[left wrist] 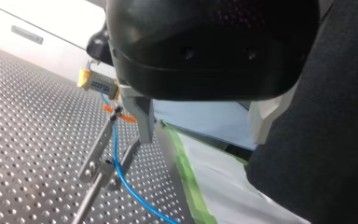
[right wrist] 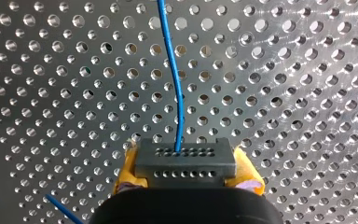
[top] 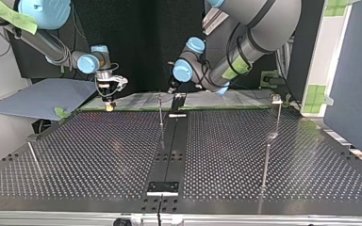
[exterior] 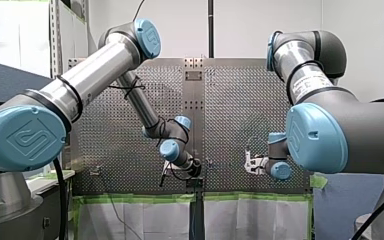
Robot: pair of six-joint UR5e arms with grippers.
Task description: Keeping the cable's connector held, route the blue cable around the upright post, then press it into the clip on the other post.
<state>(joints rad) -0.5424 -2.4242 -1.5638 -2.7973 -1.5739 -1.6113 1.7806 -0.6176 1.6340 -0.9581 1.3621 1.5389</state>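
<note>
My right gripper (right wrist: pixel 185 186) is shut on the dark grey connector (right wrist: pixel 185 161), which sits between its yellow pads. The blue cable (right wrist: pixel 172 70) leaves the connector and runs ahead over the perforated plate. In the left wrist view the same connector (left wrist: pixel 98 83) shows beyond my left gripper (left wrist: pixel 200 135), whose fingers stand wide apart, open and empty. From there the blue cable (left wrist: pixel 116 158) drops past an orange clip (left wrist: pixel 116 114) on a slanted metal post (left wrist: pixel 95 158); I cannot tell whether it sits in the clip. In the top view my right gripper (top: pixel 109 101) hangs at the far left edge and my left gripper (top: pixel 172 89) near the middle.
Thin upright posts stand on the plate: one near the middle (top: pixel 160 113), one at the top view's right (top: pixel 279 115), another at its left (top: pixel 33 157). Green tape (left wrist: pixel 186 172) and white sheeting line the table's far edge. A grey board (top: pixel 42 96) lies beside the right arm.
</note>
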